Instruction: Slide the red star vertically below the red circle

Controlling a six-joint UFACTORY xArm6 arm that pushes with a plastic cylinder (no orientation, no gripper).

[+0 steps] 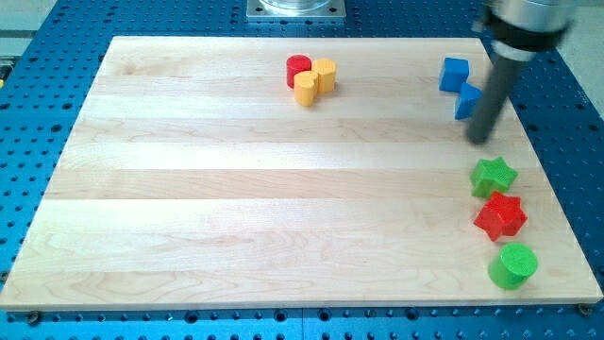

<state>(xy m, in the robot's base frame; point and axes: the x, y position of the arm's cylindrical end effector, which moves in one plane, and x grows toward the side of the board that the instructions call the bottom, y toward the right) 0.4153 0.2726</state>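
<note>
Eight blocks sit on the wooden bench (189, 189). No fingers here, only a rod whose tip (480, 140) rests just above the green star (494, 176), beside two blue blocks (461, 85). Below the tip, the red star (499, 216) lies between green star and green cylinder (513, 265). Far left of the tip, the red circle (299, 70) touches two yellow blocks (315, 81).

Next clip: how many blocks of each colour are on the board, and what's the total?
Red: 2, circle and star
Yellow: 2
Blue: 2
Green: 2, star and circle
Total: 8
</note>
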